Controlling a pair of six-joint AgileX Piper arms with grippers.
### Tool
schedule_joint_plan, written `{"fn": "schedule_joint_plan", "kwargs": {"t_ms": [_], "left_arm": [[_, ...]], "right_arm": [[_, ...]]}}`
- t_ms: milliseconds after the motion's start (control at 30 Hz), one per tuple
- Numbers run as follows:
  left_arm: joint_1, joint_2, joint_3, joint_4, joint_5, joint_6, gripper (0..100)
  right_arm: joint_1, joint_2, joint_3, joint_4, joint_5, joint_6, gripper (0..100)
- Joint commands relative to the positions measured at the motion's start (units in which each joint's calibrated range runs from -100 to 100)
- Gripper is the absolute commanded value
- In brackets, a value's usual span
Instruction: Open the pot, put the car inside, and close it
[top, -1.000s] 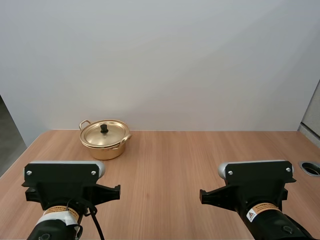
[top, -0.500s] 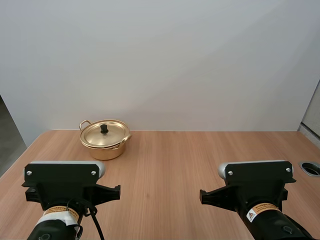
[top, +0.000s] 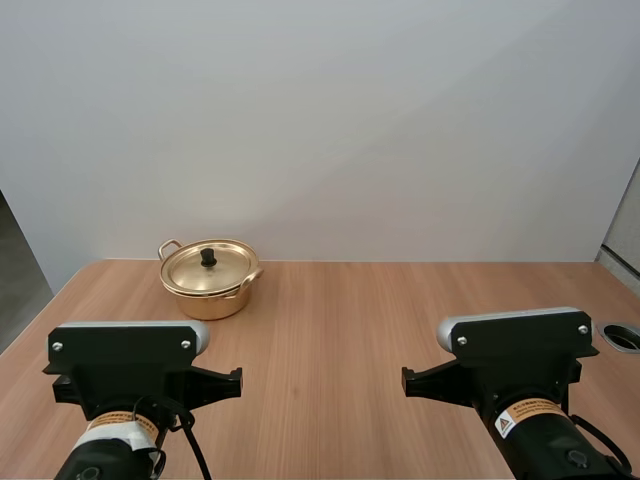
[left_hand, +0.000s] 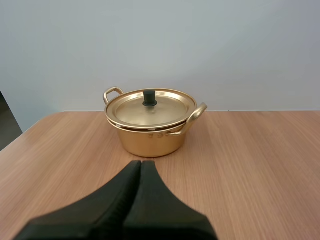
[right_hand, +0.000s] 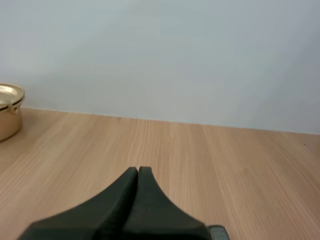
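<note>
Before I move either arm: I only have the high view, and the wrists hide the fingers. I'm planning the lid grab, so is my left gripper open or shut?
Observer: Your left gripper is shut on nothing, its fingers together as one wedge, pointing at the pot.
Operator: And the other one?
Observer: The right gripper is shut too, empty, above the table.

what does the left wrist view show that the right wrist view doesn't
Left wrist view: the whole pot, its lid seated with the black knob on top, and the shut left end effector. Right wrist view: the shut right end effector and just a sliver of that pot. Both: the wooden table and the pot's gold rim.
</note>
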Motion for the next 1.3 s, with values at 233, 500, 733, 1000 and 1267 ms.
{"fn": "schedule_joint_plan", "kwargs": {"t_ms": [233,500,733,1000,1267], "left_arm": [[-0.04,0.0,0.0,1.4,-0.1,0.6,0],[-0.04,0.0,-3.1,26.0,-23.3,5.1,0],[-0.04,3.3,-30.4,16.9,-8.6,-4.5,0],[-0.04,41.0,-61.2,14.6,32.6,-8.7,0],[-0.04,66.5,-80.3,9.3,60.1,-0.6,0]], "right_arm": [[-0.1,0.0,0.0,-3.6,-22.6,0.0,0],[-0.1,-0.1,0.0,-28.6,-40.5,-6.8,0],[-0.1,3.4,-21.3,-8.0,-7.6,-6.8,0],[-1.8,32.6,-49.2,2.6,32.7,-6.4,0],[-1.9,55.5,-62.8,2.6,64.0,-6.0,0]]}}
